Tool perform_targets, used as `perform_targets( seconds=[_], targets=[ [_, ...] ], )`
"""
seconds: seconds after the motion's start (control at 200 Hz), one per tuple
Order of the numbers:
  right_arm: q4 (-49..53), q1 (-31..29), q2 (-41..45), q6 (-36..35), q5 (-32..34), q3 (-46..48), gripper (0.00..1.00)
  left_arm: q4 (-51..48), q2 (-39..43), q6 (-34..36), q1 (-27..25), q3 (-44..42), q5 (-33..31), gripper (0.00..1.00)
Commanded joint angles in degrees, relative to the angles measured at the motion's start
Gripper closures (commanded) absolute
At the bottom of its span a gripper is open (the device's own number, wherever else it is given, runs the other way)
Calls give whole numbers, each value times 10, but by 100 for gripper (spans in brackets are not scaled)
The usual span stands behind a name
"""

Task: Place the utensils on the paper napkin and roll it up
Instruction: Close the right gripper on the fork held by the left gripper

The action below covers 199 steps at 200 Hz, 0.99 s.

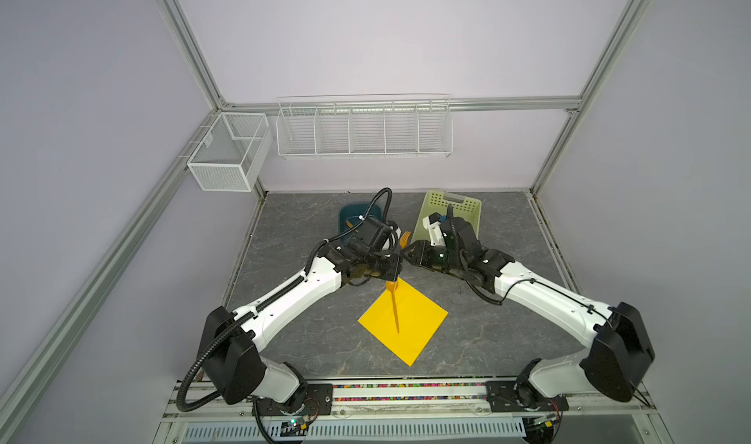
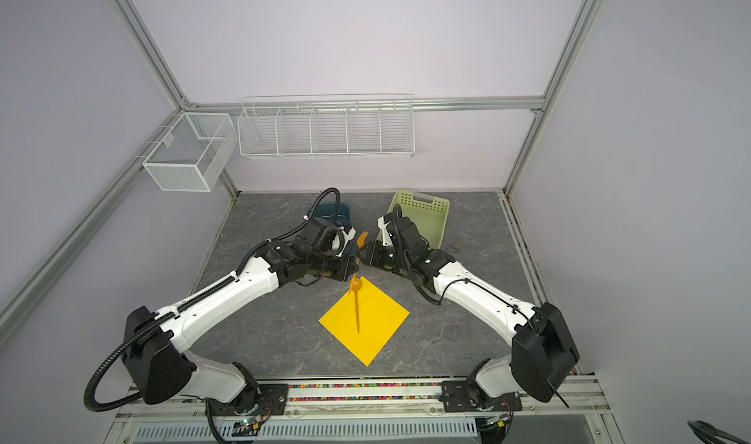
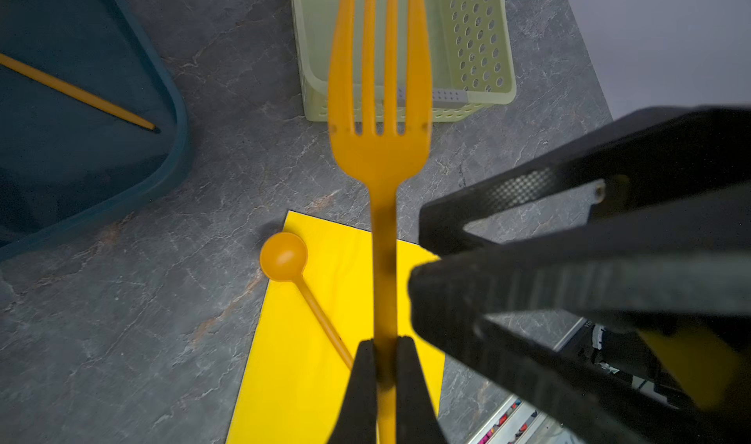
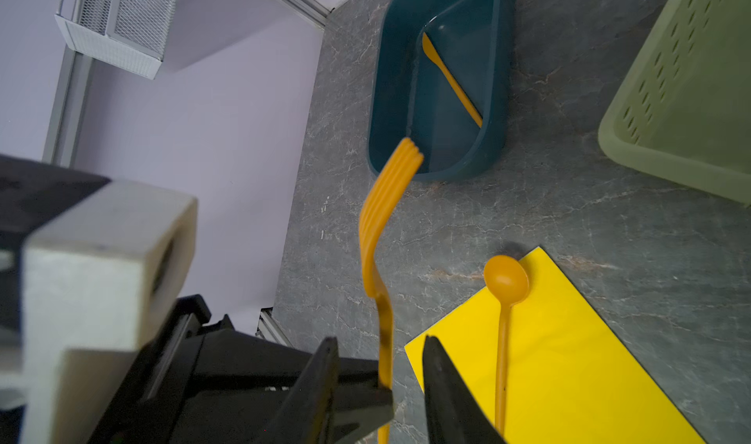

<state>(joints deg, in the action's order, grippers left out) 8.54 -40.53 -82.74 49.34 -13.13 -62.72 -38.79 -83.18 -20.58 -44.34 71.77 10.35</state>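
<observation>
Both arms, the left arm (image 1: 284,299) and the right arm (image 1: 544,295), had smooth white shell links joined by bulky black joint housings (image 1: 227,356). A ribbed black conduit (image 1: 181,393) ran along the left, a thin black cable (image 1: 526,281) along the right. The left gripper (image 3: 385,340) and right gripper (image 4: 380,339) had tapered black fingers.

Both arms converge over the grey surface (image 1: 309,332). Left gripper (image 1: 397,260) and right gripper (image 1: 409,255) sit tip to tip just past the far corner of the yellow napkin (image 1: 418,324). Orange fork (image 1: 404,237) sticks out between them, tines toward the back wall; the left jaws have it. Spoon (image 1: 394,308) lies on the napkin, bowl overlapping the edge by that corner. Teal tray (image 1: 345,213) behind left arm, green perforated basket (image 1: 459,208) behind right. White mesh box (image 1: 227,157) and wire rack (image 1: 363,131) hang on the frame.
</observation>
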Motion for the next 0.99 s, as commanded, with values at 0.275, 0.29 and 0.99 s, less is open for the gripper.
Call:
perform_targets(
  seconds=[0.275,0.29,0.99],
  targets=[
    [-19,-6,-21,14,-8,-11,70,11,15,-3,-3,-3,-1,97],
    [-19,-6,-22,14,-8,-11,70,11,15,-3,-3,-3,-1,97],
    [-26,-7,-26,21,-16,-10,94,7,5,-2,-3,-3,6,93]
  ],
)
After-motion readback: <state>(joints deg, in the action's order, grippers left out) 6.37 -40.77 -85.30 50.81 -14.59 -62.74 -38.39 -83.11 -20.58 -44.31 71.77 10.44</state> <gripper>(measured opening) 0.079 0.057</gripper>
